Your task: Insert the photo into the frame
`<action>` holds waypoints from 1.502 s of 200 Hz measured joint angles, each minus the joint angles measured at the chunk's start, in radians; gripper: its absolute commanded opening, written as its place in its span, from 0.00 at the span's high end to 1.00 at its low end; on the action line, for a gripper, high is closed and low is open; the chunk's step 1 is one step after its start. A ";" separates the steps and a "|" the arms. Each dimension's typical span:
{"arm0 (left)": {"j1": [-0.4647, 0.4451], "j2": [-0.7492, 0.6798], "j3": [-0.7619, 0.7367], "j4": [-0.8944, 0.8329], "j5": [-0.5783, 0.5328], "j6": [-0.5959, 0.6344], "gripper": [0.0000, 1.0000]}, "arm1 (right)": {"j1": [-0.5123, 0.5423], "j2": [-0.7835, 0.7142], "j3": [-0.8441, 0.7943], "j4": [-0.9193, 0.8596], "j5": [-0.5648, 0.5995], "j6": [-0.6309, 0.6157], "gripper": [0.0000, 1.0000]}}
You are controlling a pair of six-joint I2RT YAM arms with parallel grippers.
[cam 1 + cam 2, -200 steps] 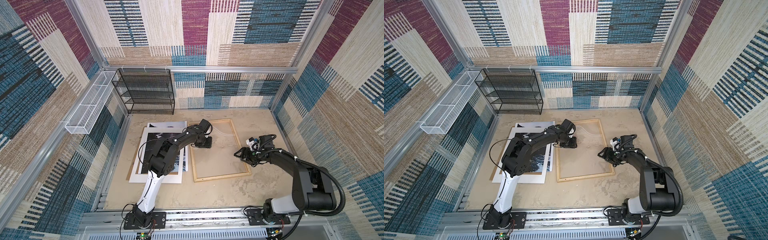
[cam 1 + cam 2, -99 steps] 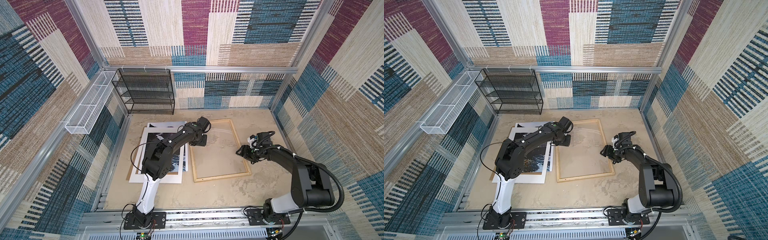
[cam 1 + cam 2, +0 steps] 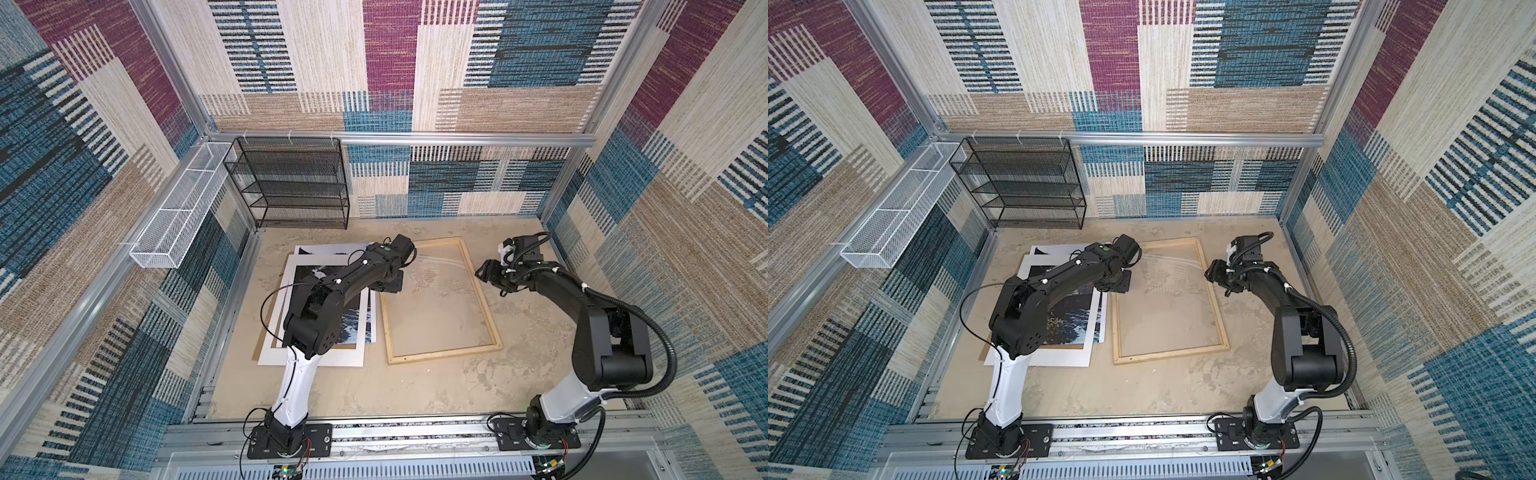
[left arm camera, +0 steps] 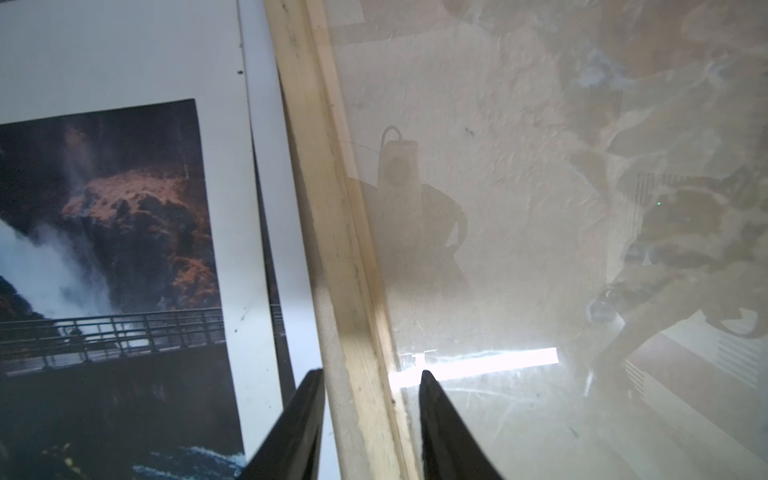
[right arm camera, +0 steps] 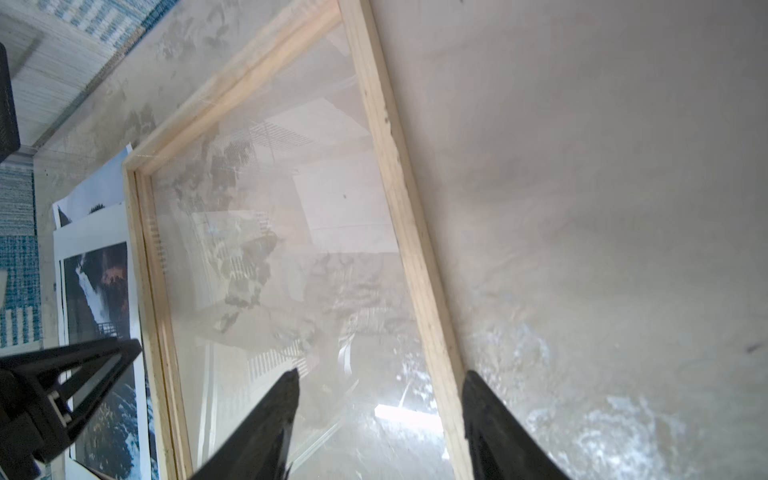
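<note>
The pale wooden frame (image 3: 444, 354) (image 3: 1170, 353) lies flat mid-table with clear glazing. The photo (image 3: 353, 322) (image 4: 104, 249) lies to its left under a white mat (image 3: 311, 358); its waterfall and bridge show through the mat's opening. My left gripper (image 3: 390, 286) (image 4: 371, 374) is low over the frame's left rail (image 4: 332, 208), open, one finger on each side of it. My right gripper (image 3: 484, 272) (image 5: 381, 372) is open wide. It straddles the right rail (image 5: 415, 249), which runs close to one finger. Neither gripper holds anything.
A brown backing board (image 3: 264, 345) peeks out beneath the mat. A black wire shelf (image 3: 291, 183) stands at the back left. A white wire basket (image 3: 178, 212) hangs on the left wall. Bare tabletop (image 3: 415, 395) lies in front of the frame.
My left gripper moved left, from over the glazing to the frame's left rail. My right gripper slid along the right rail toward the back. The frame has not shifted.
</note>
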 measured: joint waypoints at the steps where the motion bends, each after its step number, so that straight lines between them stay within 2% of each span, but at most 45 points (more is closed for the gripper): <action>1: 0.000 -0.001 0.000 0.000 -0.001 -0.001 0.60 | 0.000 0.003 0.004 0.000 0.001 0.000 0.38; 27: 0.024 -0.018 -0.001 -0.002 -0.015 -0.005 0.64 | 0.000 0.086 0.135 0.021 0.015 -0.018 0.41; 44: 0.056 -0.019 0.001 0.000 -0.008 -0.005 0.66 | 0.000 0.145 0.203 0.037 0.017 -0.029 0.47; 70: 0.098 -0.046 -0.034 0.035 0.018 -0.007 0.66 | 0.000 0.235 0.290 0.050 0.018 -0.040 0.49; 119: 0.113 -0.050 -0.080 0.138 0.162 -0.023 0.70 | 0.000 0.447 0.499 0.055 0.025 -0.071 0.57; 151: 0.108 -0.022 -0.086 0.167 0.198 -0.028 0.71 | 0.000 0.578 0.661 0.042 0.022 -0.081 0.58; 185: 0.102 0.007 -0.087 0.169 0.218 -0.036 0.77 | 0.001 0.695 0.815 0.003 -0.008 -0.103 0.57; 227: 0.098 0.024 -0.085 0.195 0.216 -0.041 0.90 | 0.009 0.780 0.915 -0.038 -0.064 -0.127 0.55; 251: 0.097 0.024 -0.085 0.200 0.216 -0.019 0.97 | 0.012 0.791 0.924 -0.059 -0.082 -0.132 0.44; 300: 0.095 0.026 -0.090 0.222 0.223 -0.005 1.00 | 0.010 0.729 0.816 -0.057 -0.057 -0.155 0.36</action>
